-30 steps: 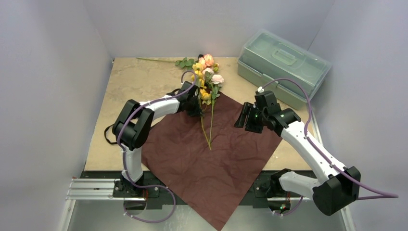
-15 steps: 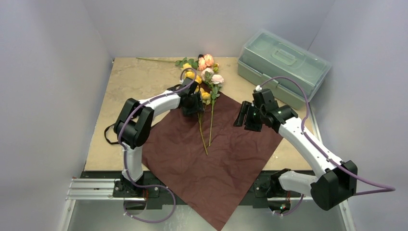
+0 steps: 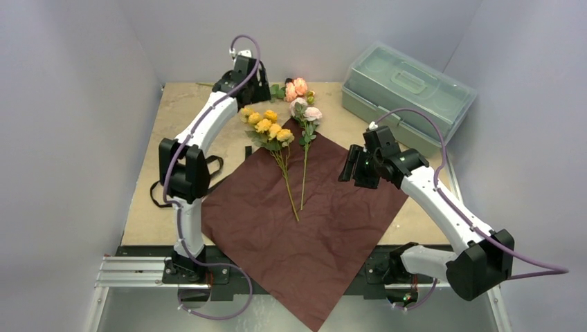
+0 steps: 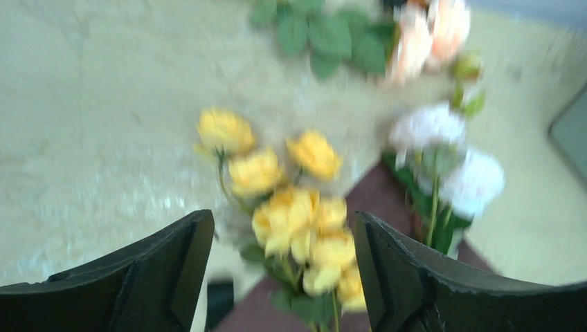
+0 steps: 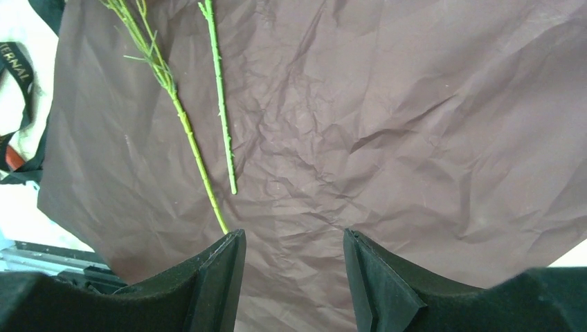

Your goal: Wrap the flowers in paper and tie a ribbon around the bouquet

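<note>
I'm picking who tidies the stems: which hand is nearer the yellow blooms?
Left. The left hand hovers open just beyond the yellow blooms; the right hand hangs open over the paper's right corner, farther off to their right.

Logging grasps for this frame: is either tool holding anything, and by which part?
Nothing is held. The left tool hangs open above the yellow flowers; the right tool is open over the paper.
</note>
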Motion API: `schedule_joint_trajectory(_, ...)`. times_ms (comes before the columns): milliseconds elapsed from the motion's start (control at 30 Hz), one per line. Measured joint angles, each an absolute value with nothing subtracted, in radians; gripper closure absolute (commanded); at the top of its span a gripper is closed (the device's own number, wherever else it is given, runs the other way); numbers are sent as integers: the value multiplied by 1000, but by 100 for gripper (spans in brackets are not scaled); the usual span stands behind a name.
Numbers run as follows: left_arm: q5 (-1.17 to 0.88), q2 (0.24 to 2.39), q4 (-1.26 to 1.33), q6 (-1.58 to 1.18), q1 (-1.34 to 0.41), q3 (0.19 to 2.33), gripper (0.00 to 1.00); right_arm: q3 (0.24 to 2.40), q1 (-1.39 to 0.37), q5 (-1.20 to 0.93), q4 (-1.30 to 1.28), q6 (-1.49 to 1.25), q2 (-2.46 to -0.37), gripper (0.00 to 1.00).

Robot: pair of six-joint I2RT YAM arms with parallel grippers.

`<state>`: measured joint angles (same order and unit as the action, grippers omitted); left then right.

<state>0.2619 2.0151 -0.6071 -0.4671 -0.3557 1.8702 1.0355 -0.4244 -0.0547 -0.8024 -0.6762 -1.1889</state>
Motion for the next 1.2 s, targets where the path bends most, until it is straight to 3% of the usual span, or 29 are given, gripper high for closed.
schedule_joint_trajectory(200,260,2233,-533,-598,-276,2137,22,1039,-424,-36,-827,-683,-1206,38)
schedule_joint_trajectory(433,184,2425,-303,-958,-254,2144,13,1063,-424,-14,-857,-693,-1255,38)
schedule_joint_trajectory(667,142,2652,-129,-1285,-253,2267,14,1104,-405,36,-873,-682,-1269,37)
schedule_joint_trajectory(900,169,2739,-25,-1478,-249,2338,35,1134,-360,70,-873,-663,-1311,35)
schedule_joint_trajectory(1067,183,2820,41,-1561,-243,2397,69,1154,-331,91,-874,-651,-1360,35)
schedule_joint_trajectory(1200,182,2894,119,-1633,-237,2438,85,1189,-311,99,-874,-645,-1406,35)
